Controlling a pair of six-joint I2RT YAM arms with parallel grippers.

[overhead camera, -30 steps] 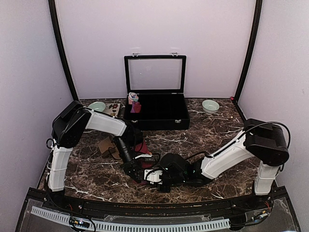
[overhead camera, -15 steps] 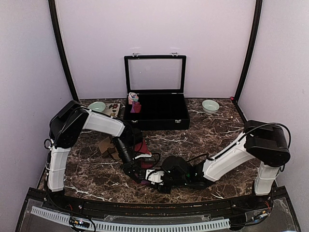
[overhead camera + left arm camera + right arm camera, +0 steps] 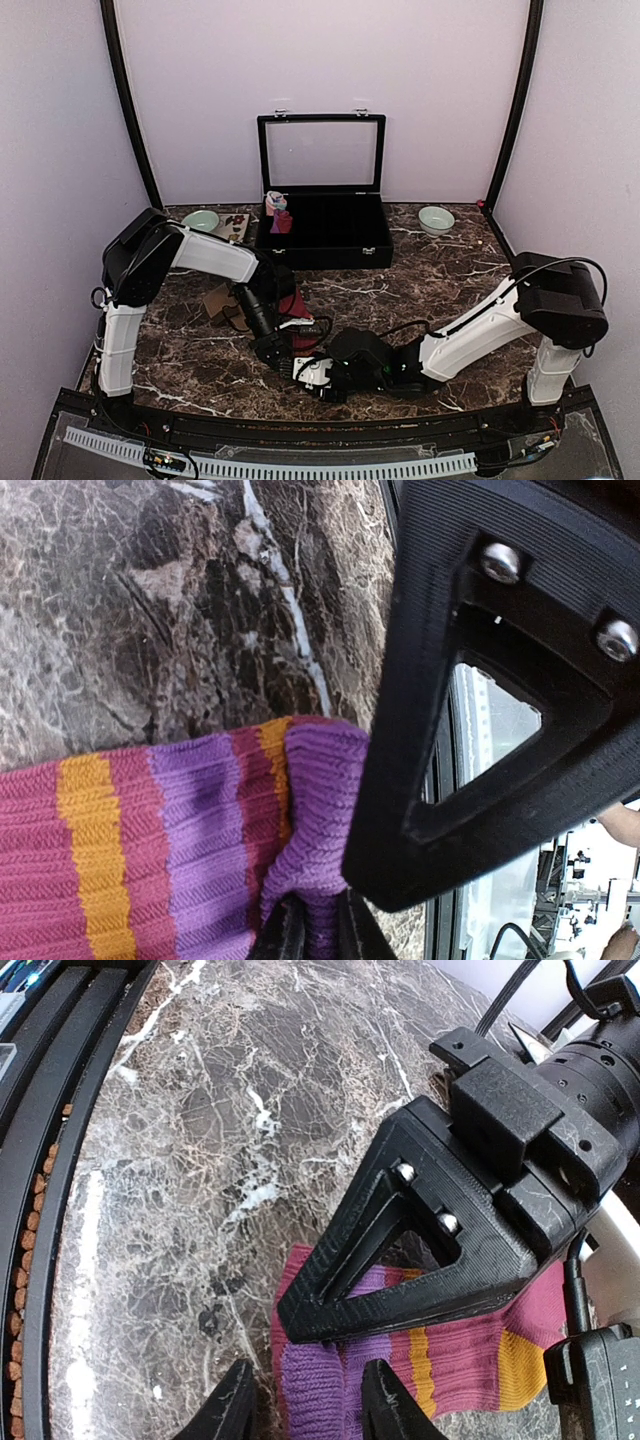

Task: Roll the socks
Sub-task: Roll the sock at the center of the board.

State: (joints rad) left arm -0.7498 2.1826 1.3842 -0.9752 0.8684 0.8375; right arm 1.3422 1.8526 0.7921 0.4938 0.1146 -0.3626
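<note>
**marble_mike:** So the striped sock (image 3: 150,860) is lying flat on the marble table (image 3: 150,630), close to the front edge, with its purple-and-orange cuff end right under both tools. The left gripper (image 3: 318,932) is nearly closed and pinches just a fold of the purple cuff. The right gripper (image 3: 308,1405) has its fingers apart on either side of that same cuff and isn't holding anything as far as I can see. What's the failure mode from here?

**sockbot99:** Biggest one imo is that the left pinch is tiny. It's only got a bit of ribbing at the very edge. If it starts turning the cuff over, the knit could stretch and slip out, and the roll would flop open. Second, the two grippers are practically on top of each other. From the right wrist view, the left's finger sits right in front of the right's own fingers. If the right one closes or lifts, it might knock the left or grab only one layer.

**marble_mike:** And the table edge?

**sockbot99:** Yeah, the cuff is near the front rail (image 3: 40,1210). Drag it nearward and the sock could slide off the marble. The tan cardboard box also sits just beside the left arm, so a wide swing might shove it. The black case (image 3: 320,258) at the back is well apart, no worry there.
</note>
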